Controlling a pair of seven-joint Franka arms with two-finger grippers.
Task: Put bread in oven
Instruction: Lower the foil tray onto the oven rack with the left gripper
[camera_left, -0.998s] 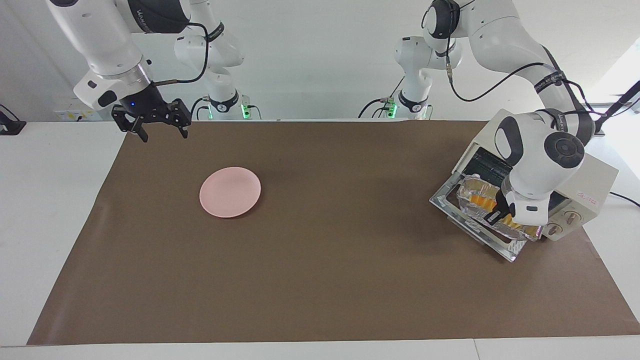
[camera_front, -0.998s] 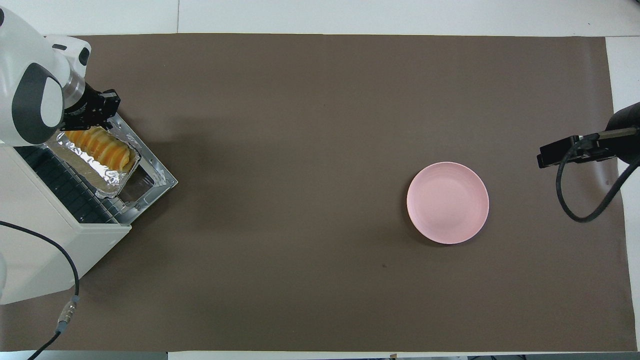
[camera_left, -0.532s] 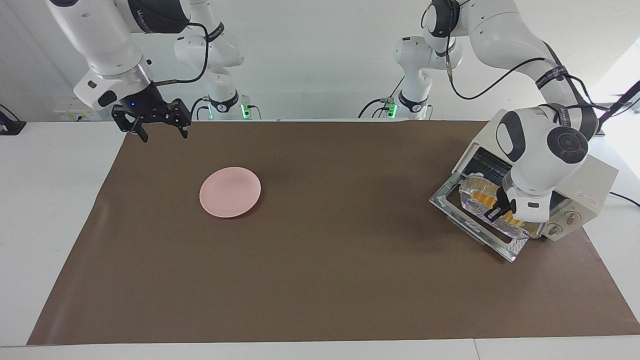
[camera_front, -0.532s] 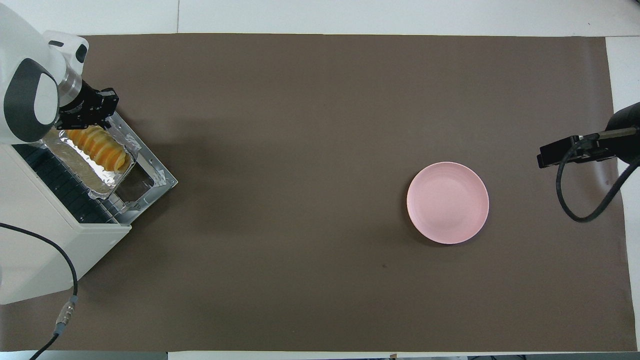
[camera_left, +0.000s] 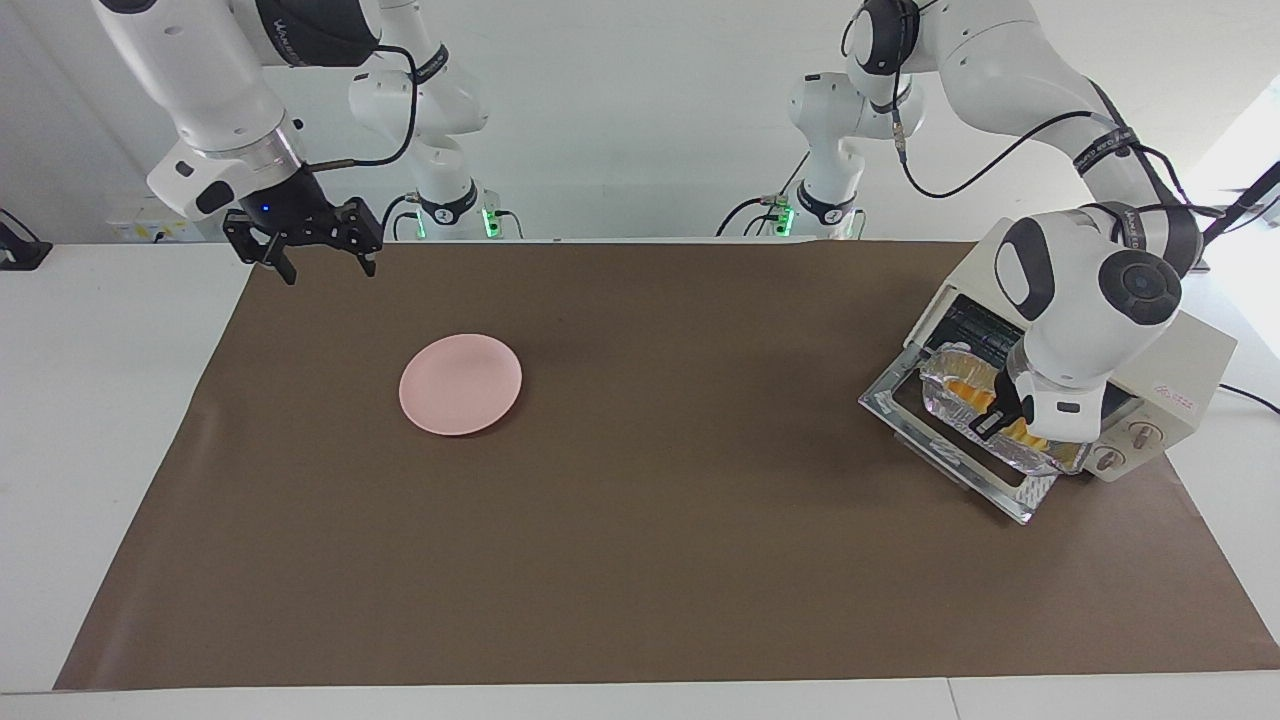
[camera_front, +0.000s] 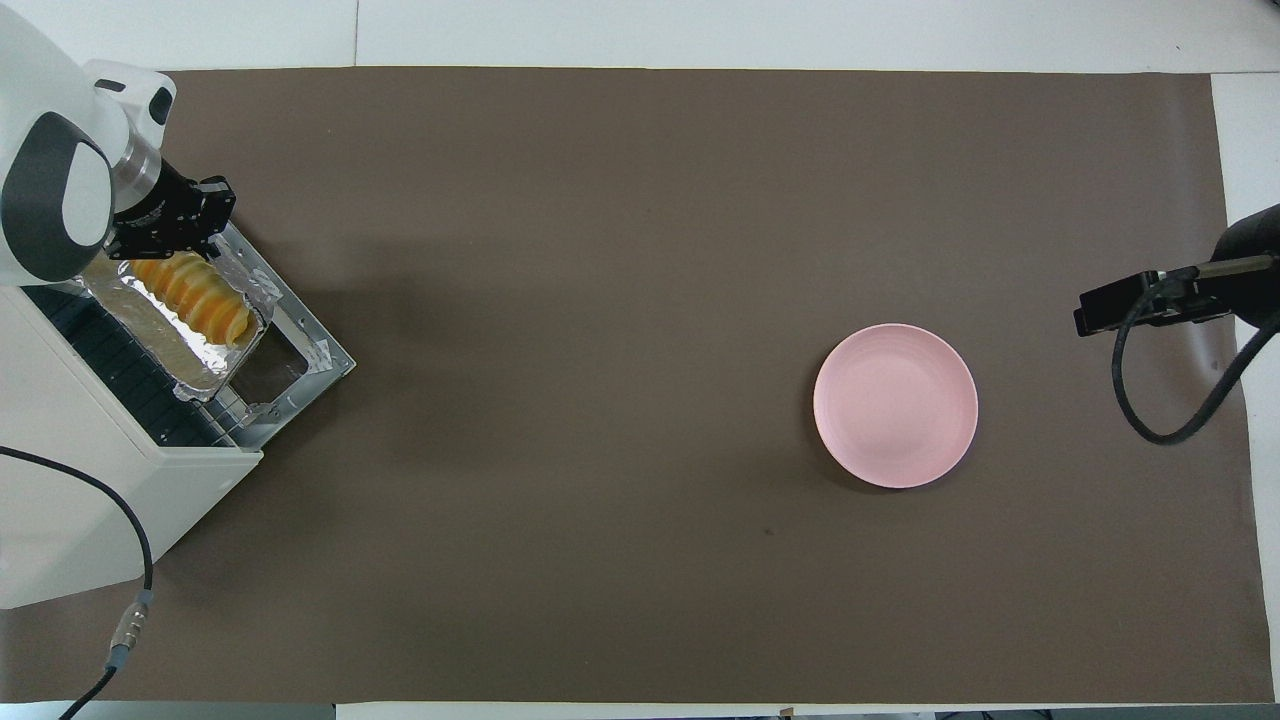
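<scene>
The right gripper (camera_left: 318, 262) waits with jaws wide over the brown mat's (camera_left: 640, 560) right side. At the left arm's end the oven (camera_left: 1170, 370) stands, door (camera_front: 290, 345) dropped open. The bread (camera_front: 195, 295) lies in a foil tray (camera_front: 215, 365) at the oven's mouth, partly over the door. The left gripper (camera_left: 1000, 418), jaws shut, pinches the tray's rim. Farther out, toward the right arm's end, a pink plate (camera_left: 460, 384) sits alone amid bare mat.

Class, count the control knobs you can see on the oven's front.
2. Both knobs sit side by side on the oven front panel, beside its open door. More may be hidden.
</scene>
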